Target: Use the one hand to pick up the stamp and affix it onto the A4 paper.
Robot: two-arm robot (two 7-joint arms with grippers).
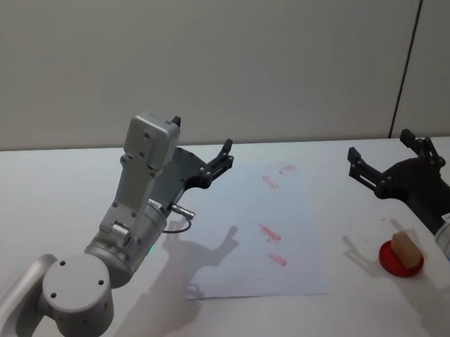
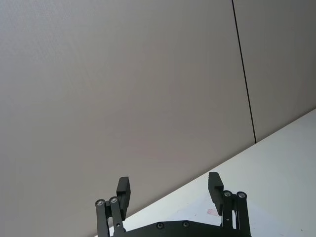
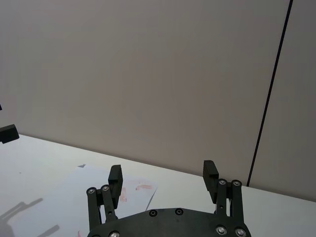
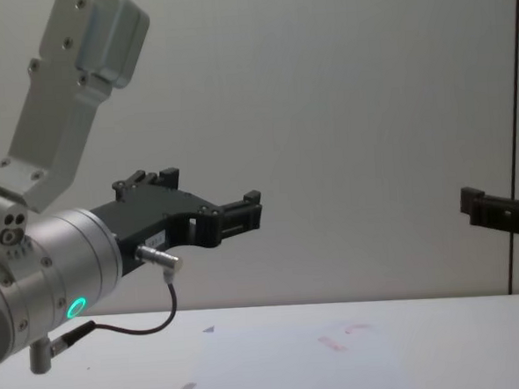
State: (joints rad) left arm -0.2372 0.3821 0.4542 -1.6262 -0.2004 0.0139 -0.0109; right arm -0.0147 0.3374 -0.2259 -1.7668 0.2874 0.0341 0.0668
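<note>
Your right claw (image 1: 381, 148) hangs spread wide at mid-right; the stamp (image 1: 405, 250) lies below it, apart, seemingly on a red pad (image 1: 392, 264). Your left claw (image 2: 169, 183) gapes too.

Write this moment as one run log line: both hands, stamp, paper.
left hand: open, raised near A4 paper | right hand: open, raised near stamp | stamp: on red pad, not grasped

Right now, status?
Left gripper open, raised beside paper. Right gripper open, raised near stamp. Stamp on red pad, right of paper. Nothing blocking it.
</note>
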